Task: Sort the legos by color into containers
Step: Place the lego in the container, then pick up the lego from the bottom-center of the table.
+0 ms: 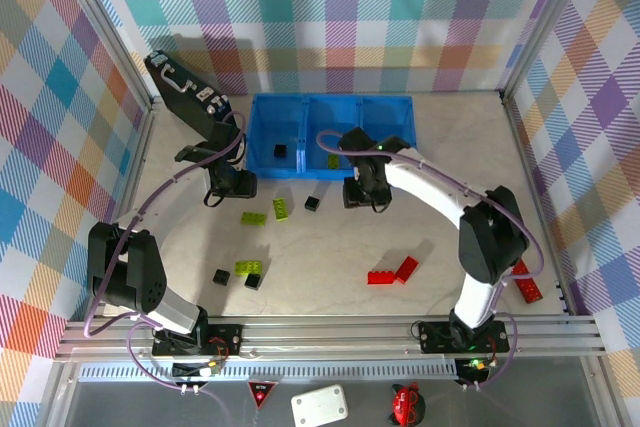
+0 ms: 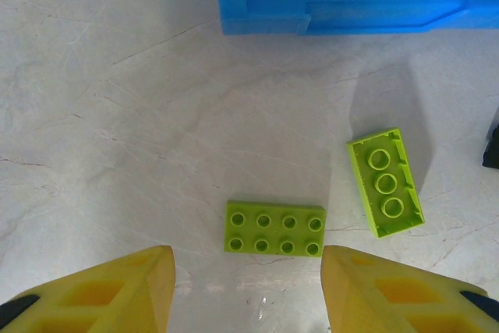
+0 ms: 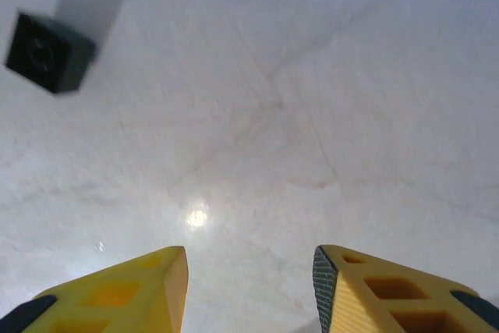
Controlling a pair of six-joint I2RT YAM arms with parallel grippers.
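In the blue tray, black brick at left, lime brick in middle

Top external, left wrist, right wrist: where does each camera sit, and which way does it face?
Top external: above and behind the arms, looking down at the table and blue tray; both whole arms show.
Left wrist: on the left arm, looking down past the open left gripper at two lime green bricks near the tray's corner.
Right wrist: on the right arm, looking down past the open right gripper at table and one black brick.
Shared: the top view also shows those green bricks and that black brick.
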